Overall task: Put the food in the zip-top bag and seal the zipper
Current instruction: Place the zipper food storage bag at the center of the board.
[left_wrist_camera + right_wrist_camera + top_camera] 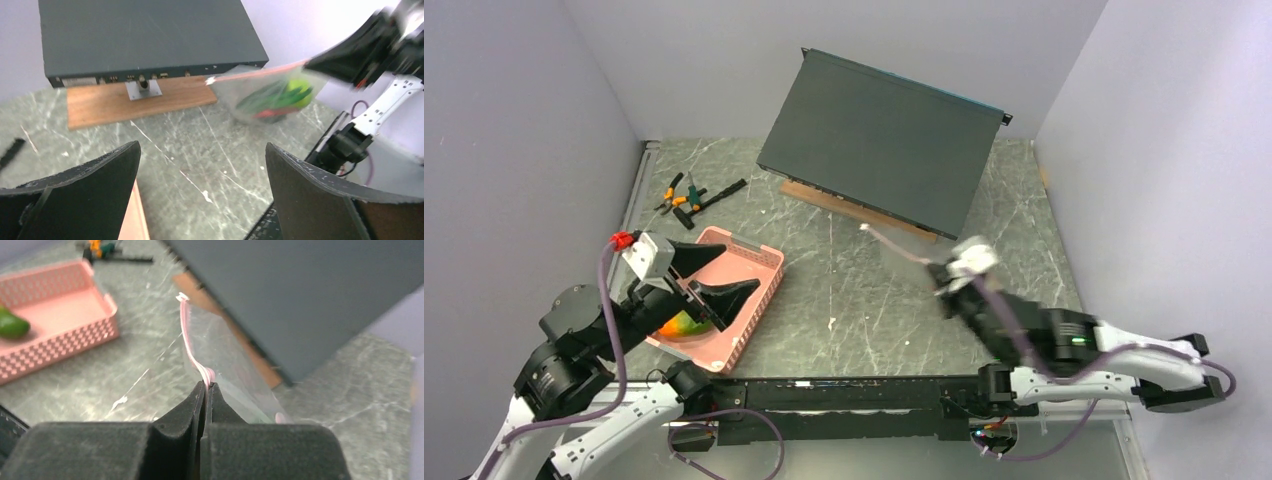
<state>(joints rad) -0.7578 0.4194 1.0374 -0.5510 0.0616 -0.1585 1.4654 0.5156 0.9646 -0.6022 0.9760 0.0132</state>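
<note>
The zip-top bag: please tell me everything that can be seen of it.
The zip-top bag is clear, crinkly plastic with a pale-pink zipper along its top edge. The right gripper pinches that strip near one end and holds the bag upright before the dark box. Green and red food lies inside. Whether its bottom touches the table is unclear.

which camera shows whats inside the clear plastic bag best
The left wrist view: green and red toy food shows through the clear crinkly zip-top bag. The top external view shows it only faintly, contents unreadable. The right wrist view sees it edge-on, pink zipper strip pinched in the right gripper.
</note>
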